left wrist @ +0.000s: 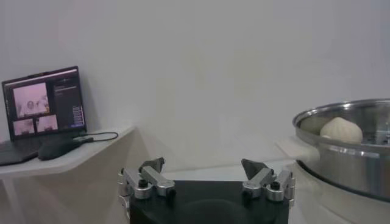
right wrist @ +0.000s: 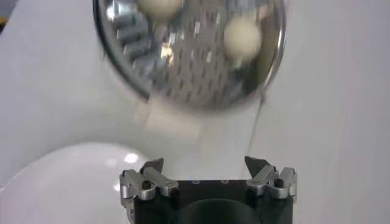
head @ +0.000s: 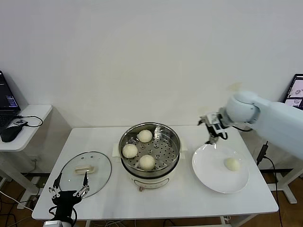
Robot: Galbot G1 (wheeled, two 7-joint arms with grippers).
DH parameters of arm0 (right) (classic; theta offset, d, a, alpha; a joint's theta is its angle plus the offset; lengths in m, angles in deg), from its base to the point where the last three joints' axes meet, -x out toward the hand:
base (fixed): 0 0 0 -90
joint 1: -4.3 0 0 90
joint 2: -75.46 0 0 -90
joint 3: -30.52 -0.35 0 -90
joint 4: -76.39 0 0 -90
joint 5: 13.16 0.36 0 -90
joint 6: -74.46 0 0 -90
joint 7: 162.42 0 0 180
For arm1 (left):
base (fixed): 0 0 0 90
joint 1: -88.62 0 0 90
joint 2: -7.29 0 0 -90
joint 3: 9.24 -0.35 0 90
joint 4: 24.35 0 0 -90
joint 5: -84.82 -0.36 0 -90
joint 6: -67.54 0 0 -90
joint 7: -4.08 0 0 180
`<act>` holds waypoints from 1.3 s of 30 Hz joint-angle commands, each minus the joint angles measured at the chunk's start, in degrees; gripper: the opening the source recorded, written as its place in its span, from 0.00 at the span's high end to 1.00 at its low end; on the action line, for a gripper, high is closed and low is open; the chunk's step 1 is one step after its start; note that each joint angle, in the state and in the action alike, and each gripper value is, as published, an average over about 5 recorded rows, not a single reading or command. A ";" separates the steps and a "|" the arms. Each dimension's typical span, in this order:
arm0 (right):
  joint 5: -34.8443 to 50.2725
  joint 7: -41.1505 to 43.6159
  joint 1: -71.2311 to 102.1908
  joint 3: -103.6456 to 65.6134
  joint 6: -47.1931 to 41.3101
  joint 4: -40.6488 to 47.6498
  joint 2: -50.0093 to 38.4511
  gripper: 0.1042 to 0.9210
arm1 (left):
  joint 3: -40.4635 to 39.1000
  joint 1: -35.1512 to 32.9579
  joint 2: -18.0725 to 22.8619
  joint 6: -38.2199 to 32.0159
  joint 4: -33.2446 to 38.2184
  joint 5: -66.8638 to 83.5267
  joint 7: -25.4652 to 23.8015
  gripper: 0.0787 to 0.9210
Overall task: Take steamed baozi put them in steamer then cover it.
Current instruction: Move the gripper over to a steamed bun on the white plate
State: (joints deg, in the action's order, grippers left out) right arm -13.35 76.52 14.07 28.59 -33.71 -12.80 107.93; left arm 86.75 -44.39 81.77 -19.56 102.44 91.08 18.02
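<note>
Three buns (head: 138, 149) already sit in the steamer (head: 149, 152), well off to the left of the right claw (head: 214, 134), which hangs wide open and empty over the far edge of the plate (head: 208, 172). Last bun (head: 231, 163) lies on that plate, nearer the robot than the claw, and I reckon a sloppy pinch could squash it or roll it away. Left claw (head: 69, 188) idles wide open and empty by the lid (head: 86, 173).

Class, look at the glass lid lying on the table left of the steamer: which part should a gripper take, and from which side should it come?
Probably the cream bar handle at the centre of the cover. The lid lies flat with the handle facing up, so come straight down from above, jaws either side of the bar's long edges. The glass dome and thin metal rim look hard to pinch. The left gripper, open, is nearest.
</note>
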 commanded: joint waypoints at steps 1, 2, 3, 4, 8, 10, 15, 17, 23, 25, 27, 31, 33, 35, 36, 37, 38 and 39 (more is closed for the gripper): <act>-8.45 5.31 19.19 -14.70 4.95 7.81 -5.98 0.12 | 0.11 -0.11 -0.16 0.09 -0.24 -0.12 -0.04 0.12; -9.15 5.64 20.95 -16.17 6.04 8.99 -5.56 0.12 | 0.13 -0.14 -0.16 0.11 -0.28 -0.15 -0.05 0.12; -9.81 5.89 22.48 -17.63 7.12 10.26 -5.08 0.12 | 0.15 -0.17 -0.15 0.14 -0.30 -0.19 -0.06 0.12; -10.49 6.12 23.89 -19.06 8.24 11.41 -4.53 0.12 | 0.17 -0.19 -0.12 0.16 -0.29 -0.23 -0.07 0.12; -13.61 6.39 28.08 -23.81 11.14 15.81 -1.79 0.12 | 0.22 -0.27 0.04 0.23 -0.30 -0.36 -0.09 0.12; -15.09 6.25 29.60 -25.54 11.80 17.67 -0.27 0.12 | 0.24 -0.30 0.11 0.24 -0.37 -0.40 -0.08 0.12; -18.16 5.61 32.47 -28.41 12.58 21.77 3.31 0.12 | 0.44 -0.43 0.27 0.23 -0.58 -0.42 -0.07 0.12; -19.33 5.29 33.26 -29.06 12.91 23.02 4.44 0.12 | 0.51 -0.50 0.29 0.23 -0.63 -0.41 -0.06 0.12; -22.01 4.52 34.56 -30.03 13.01 25.55 6.90 0.12 | 0.60 -0.62 0.39 0.22 -0.56 -0.40 -0.07 0.12; -22.46 4.39 34.73 -30.27 12.90 26.04 7.35 0.12 | 0.59 -0.66 0.44 0.21 -0.55 -0.40 -0.07 0.12; -22.91 4.30 34.84 -30.49 12.79 26.43 7.57 0.12 | 0.56 -0.67 0.49 0.20 -0.59 -0.40 -0.07 0.12; -23.60 3.81 34.98 -30.76 12.62 27.31 7.66 0.12 | 0.47 -0.58 0.58 0.16 -0.78 -0.38 -0.06 0.12; -24.04 3.33 34.98 -31.07 12.66 28.10 7.91 0.12 | 0.41 -0.50 0.61 0.15 -0.83 -0.38 -0.04 0.12; -24.42 2.88 34.95 -31.49 12.70 28.92 8.32 0.12 | 0.38 -0.46 0.64 0.15 -0.83 -0.38 -0.04 0.12; -24.54 2.74 34.93 -31.70 12.69 29.27 8.54 0.12 | 0.37 -0.47 0.65 0.15 -0.81 -0.38 -0.03 0.12; -24.57 2.67 34.91 -31.83 12.64 29.48 8.72 0.12 | 0.37 -0.48 0.66 0.15 -0.80 -0.38 -0.03 0.12; -24.54 2.62 34.91 -31.93 12.59 29.59 8.86 0.12 | 0.39 -0.50 0.67 0.15 -0.78 -0.38 -0.02 0.12; -24.52 2.61 34.92 -32.01 12.52 29.63 9.00 0.12 | 0.40 -0.52 0.68 0.14 -0.76 -0.38 -0.02 0.12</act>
State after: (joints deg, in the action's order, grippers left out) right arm -35.92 79.68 47.53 -1.59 -21.65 13.74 115.35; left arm 87.13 -44.85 82.41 -19.39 101.61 90.68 17.98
